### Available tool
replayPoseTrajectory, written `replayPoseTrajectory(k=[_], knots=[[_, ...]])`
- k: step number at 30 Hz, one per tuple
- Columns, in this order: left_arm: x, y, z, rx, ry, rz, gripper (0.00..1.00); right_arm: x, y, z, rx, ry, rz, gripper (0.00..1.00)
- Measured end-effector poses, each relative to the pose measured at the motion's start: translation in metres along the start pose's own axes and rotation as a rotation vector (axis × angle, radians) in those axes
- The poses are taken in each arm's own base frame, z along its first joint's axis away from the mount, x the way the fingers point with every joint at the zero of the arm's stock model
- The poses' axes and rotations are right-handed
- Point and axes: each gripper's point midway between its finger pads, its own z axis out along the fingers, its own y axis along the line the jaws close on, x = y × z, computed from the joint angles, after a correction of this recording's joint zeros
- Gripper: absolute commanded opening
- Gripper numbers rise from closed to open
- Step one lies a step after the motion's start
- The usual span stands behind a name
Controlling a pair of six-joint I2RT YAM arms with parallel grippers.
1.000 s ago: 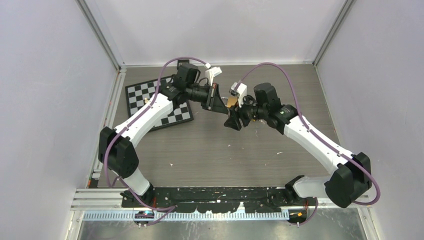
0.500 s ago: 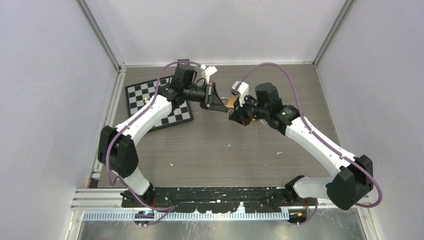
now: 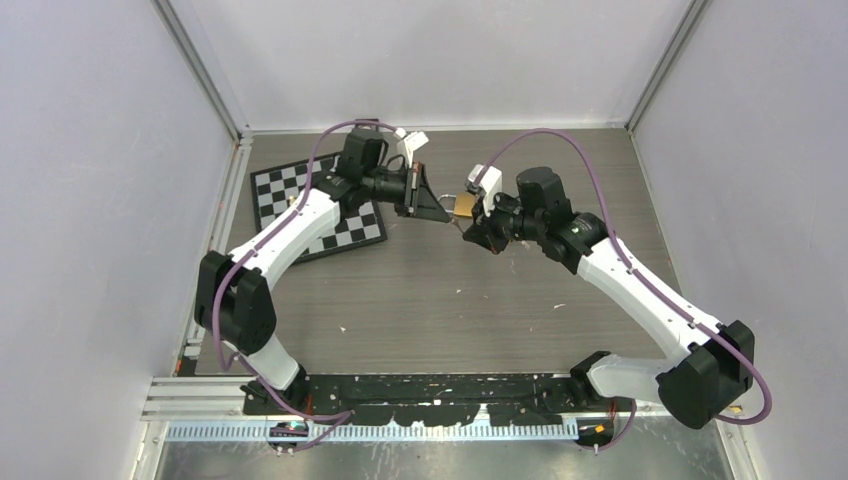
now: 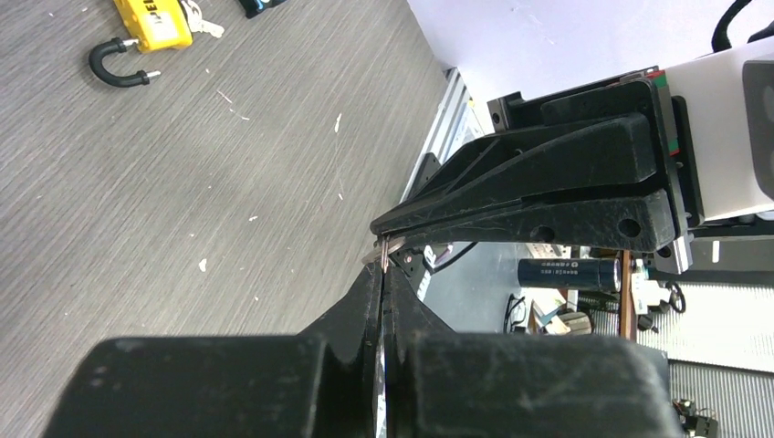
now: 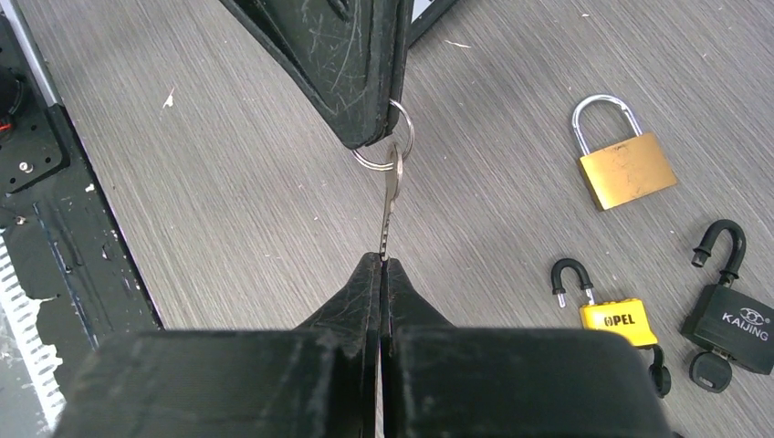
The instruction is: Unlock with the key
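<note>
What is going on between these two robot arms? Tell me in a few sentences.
The arms meet above the grey wood-grain table, holding one small silver key between them. The left gripper is shut on its ring end, the right gripper on the blade tip. A brass padlock with a silver shackle, a yellow padlock and a black padlock lie on the table, none touched.

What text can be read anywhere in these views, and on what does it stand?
"KAIJING": on the black padlock, under a small logo.
"OPEL": on the yellow padlock; first letter unsure.
Print on the dark cylinder beyond the table edge: too small to read.
</note>
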Motion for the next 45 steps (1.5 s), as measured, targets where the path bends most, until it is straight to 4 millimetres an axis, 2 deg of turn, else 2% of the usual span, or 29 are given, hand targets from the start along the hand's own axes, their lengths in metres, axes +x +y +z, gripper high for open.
replayPoseTrajectory(k=[5, 7, 12, 23, 29, 37, 45], knots=[[0.001, 0.002, 0.0, -0.004, 0.003, 0.009, 0.0, 0.002, 0.0, 0.0, 0.0, 0.004, -0.008, 0.03], [0.002, 0.001, -0.001, -0.003, 0.002, 0.004, 0.0, 0.004, -0.001, 0.001, 0.001, 0.008, -0.009, 0.16], [0.007, -0.007, -0.004, 0.022, -0.015, -0.057, 0.0, 0.004, -0.001, 0.001, 0.003, 0.006, 0.002, 0.37], [-0.005, -0.019, -0.002, 0.08, -0.064, -0.165, 0.0, -0.013, 0.006, 0.004, -0.04, -0.03, 0.047, 0.65], [-0.012, -0.026, -0.002, 0.101, -0.084, -0.221, 0.0, -0.024, 0.008, 0.004, -0.048, -0.053, 0.06, 0.62], [-0.01, -0.024, 0.0, 0.114, -0.088, -0.288, 0.0, -0.037, 0.0, 0.002, -0.009, -0.073, 0.049, 0.44], [-0.009, -0.029, -0.003, 0.122, -0.094, -0.301, 0.0, -0.037, -0.001, 0.004, -0.008, -0.07, 0.049, 0.43]])
